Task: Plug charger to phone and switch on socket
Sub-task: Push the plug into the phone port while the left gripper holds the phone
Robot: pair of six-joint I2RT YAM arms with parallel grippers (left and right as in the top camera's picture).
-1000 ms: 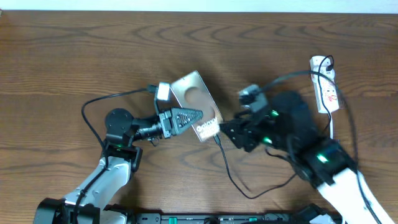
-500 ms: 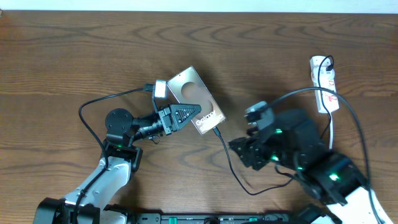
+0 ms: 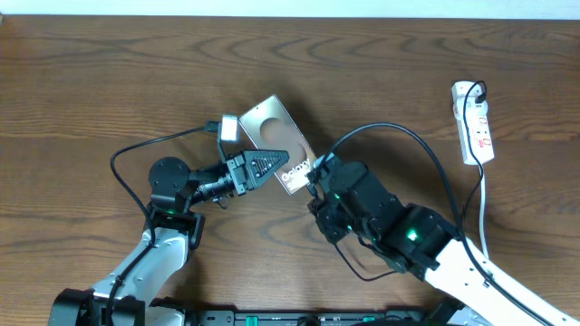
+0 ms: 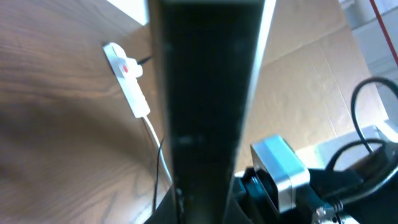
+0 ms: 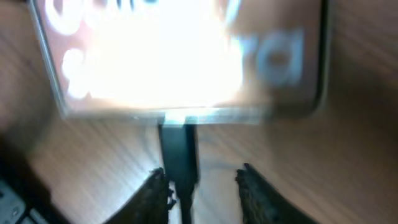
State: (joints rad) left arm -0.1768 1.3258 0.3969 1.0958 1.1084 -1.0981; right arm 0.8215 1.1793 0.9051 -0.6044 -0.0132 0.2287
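Note:
The phone [image 3: 269, 136] is tilted above the table, and my left gripper [image 3: 275, 167] is shut on it. In the left wrist view the phone [image 4: 205, 87] shows edge-on as a dark bar between the jaws. In the right wrist view the charger's black plug [image 5: 178, 155] meets the bottom edge of the phone [image 5: 180, 68], which shows white lettering under glare. My right gripper [image 5: 202, 177] is open, with the plug between the fingers, close to the left one. In the overhead view my right gripper [image 3: 316, 178] is at the phone's lettered end. The white socket [image 3: 475, 122] lies at the far right.
The socket also shows in the left wrist view [image 4: 127, 78] with its white lead trailing off. The right arm's thick black cable [image 3: 399, 131] arcs above the table between the phone and the socket. A cardboard wall [image 4: 311, 81] stands beyond the table.
My right arm pulled back to the lower right, then swung left again to the phone's lettered end. The phone, held by my left gripper, shifted slightly left.

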